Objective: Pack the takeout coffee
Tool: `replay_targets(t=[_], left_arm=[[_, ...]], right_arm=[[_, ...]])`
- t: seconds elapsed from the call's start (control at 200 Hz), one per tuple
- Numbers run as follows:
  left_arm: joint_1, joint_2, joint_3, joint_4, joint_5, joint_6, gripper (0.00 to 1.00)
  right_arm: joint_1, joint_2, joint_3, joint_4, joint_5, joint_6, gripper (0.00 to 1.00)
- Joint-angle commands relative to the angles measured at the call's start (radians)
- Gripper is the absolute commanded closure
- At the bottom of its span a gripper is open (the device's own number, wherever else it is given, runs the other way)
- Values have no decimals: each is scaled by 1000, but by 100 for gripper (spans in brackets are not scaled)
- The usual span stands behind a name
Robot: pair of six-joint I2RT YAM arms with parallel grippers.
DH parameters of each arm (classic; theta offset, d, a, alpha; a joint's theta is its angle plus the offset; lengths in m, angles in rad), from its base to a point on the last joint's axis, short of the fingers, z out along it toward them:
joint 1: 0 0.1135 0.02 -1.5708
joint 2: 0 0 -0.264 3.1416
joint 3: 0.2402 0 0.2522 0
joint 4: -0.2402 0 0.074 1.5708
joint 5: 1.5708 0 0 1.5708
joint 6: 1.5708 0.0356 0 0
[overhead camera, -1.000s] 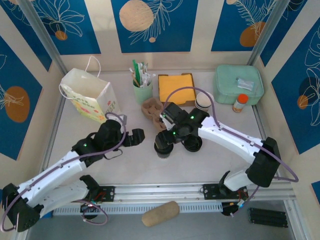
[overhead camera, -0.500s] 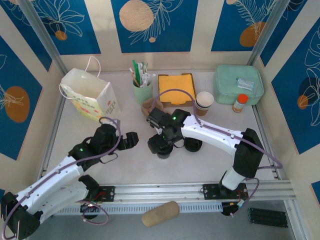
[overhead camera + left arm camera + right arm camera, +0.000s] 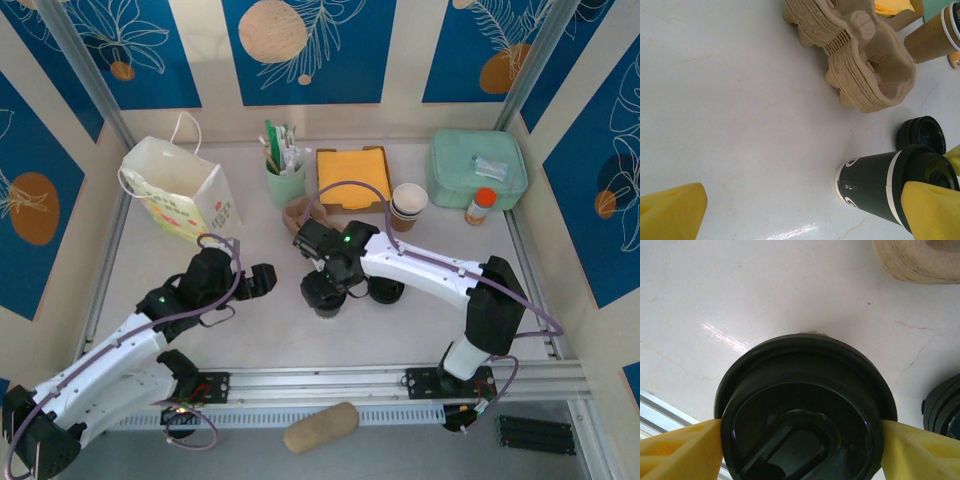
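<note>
The takeout coffee is a black cup with a white band and a round black lid, standing upright at mid-table. In the left wrist view the takeout coffee sits at the lower right. My right gripper hangs over it from above; in the right wrist view its yellow fingers press against both sides of the lid. My left gripper stands open to the left of the cup, apart from it, its two yellow fingers wide with bare table between them.
A stack of cardboard cup carriers lies just behind the cup. Loose black lids are to its right. Behind stand tan cups, a paper bag, a green utensil cup, yellow napkins, a green box and a bottle.
My right arm has dipped a little lower over the cup, uncovering more of the tan cups behind. The left gripper has drawn back slightly to the left and stays open.
</note>
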Motion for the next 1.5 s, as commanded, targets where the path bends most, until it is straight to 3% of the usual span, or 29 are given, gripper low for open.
replay_targets(t=[0.0, 0.475, 0.835, 1.065, 1.496], left_arm=[[14, -7, 2, 3, 21, -17, 1], [14, 22, 35, 6, 39, -16, 1], [13, 62, 109, 14, 88, 18, 1], [10, 131, 199, 37, 151, 54, 1], [-72, 327, 357, 107, 179, 115, 1]], right_arm=[[15, 26, -59, 1, -51, 19, 22], [21, 0, 1, -18, -25, 4, 43], [-67, -161, 79, -46, -67, 7, 44], [-234, -281, 98, -85, -99, -25, 44], [-725, -415, 45, -155, -111, -135, 44]])
